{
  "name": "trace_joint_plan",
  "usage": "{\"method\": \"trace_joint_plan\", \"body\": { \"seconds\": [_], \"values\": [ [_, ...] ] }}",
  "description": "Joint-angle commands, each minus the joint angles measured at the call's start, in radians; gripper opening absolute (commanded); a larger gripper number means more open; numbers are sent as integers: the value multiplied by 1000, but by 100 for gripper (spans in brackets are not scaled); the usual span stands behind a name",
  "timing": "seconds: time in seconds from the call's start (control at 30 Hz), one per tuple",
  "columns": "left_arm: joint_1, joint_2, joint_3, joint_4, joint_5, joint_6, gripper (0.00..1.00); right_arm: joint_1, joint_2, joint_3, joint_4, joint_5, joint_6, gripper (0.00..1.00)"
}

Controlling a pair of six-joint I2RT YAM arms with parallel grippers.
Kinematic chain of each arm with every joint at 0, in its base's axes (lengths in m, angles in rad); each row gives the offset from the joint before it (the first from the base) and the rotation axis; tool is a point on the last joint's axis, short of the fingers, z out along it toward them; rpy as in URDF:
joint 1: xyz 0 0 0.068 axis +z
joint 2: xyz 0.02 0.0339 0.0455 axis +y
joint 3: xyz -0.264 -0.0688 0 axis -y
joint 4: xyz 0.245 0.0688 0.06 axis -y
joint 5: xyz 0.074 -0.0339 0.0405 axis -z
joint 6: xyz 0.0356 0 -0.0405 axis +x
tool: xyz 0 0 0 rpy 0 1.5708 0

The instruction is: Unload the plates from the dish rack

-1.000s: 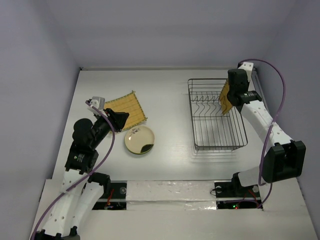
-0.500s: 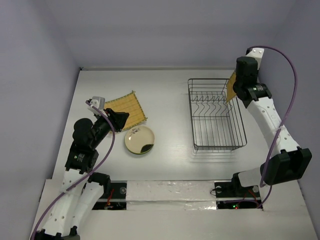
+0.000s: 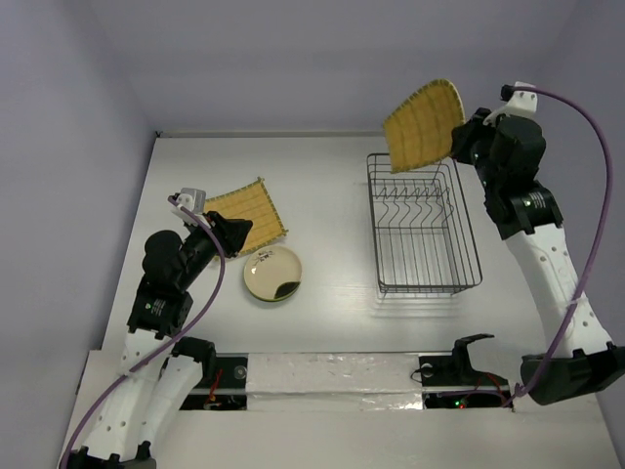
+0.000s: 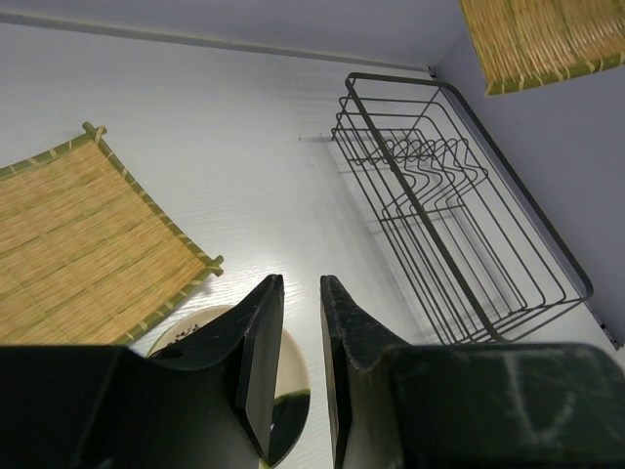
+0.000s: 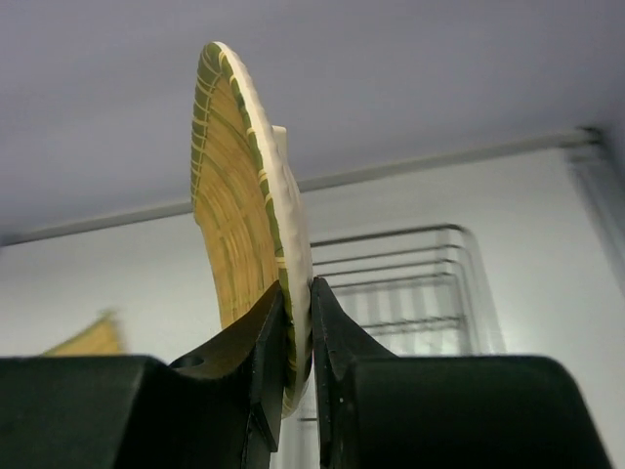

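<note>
My right gripper [image 3: 457, 139] is shut on the lower edge of a square yellow ribbed plate [image 3: 423, 125] and holds it high above the far end of the dark wire dish rack [image 3: 427, 287]. The wrist view shows the plate [image 5: 239, 215] edge-on between the jaws [image 5: 297, 288]. No plates stand in the rack. A second square yellow plate [image 3: 249, 210] and a round cream plate with a dark patch [image 3: 273, 274] lie on the table at the left. My left gripper [image 3: 237, 234] hovers over them, nearly closed and empty [image 4: 301, 281].
The rack [image 4: 459, 234] stands on the right half of the white table, with walls close behind and to the right. The held plate [image 4: 542, 39] shows at the top right of the left wrist view. The table's front edge carries taped padding [image 3: 332, 376].
My right gripper has lifted the yellow ribbed plate up out of the rack and swung it towards the far wall, turning its face to the camera. The left arm has not moved.
</note>
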Motion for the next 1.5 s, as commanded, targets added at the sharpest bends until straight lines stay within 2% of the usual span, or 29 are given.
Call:
{"method": "trace_joint_plan", "body": {
  "seconds": [0.0, 0.13, 0.3, 0.37, 0.5, 0.77, 0.97, 1.23, 1.47],
  "values": [
    [-1, -4, 35, 42, 13, 5, 19, 32, 2, -69, 269, -350, 203, 0],
    [-1, -8, 35, 41, 10, 3, 19, 98, 95, -170, 560, -501, 383, 0],
    [-1, -12, 37, 38, 6, 5, 19, 260, 258, -151, 688, -501, 518, 0],
    [-1, -15, 37, 39, 9, 5, 19, 299, 354, -146, 806, -533, 579, 0],
    [-1, -18, 37, 38, 7, 5, 19, 401, 508, -66, 895, -544, 684, 0],
    [-1, -26, 40, 35, 4, 6, 19, 530, 777, 98, 925, -529, 793, 0],
    [-1, -27, 40, 32, 4, 6, 19, 564, 939, 181, 934, -507, 879, 0],
    [-1, -27, 38, 33, 4, 6, 19, 583, 1019, 155, 912, -447, 897, 0],
    [-1, -26, 37, 33, 9, 5, 19, 583, 1036, 110, 919, -411, 914, 6]
  ]
}}
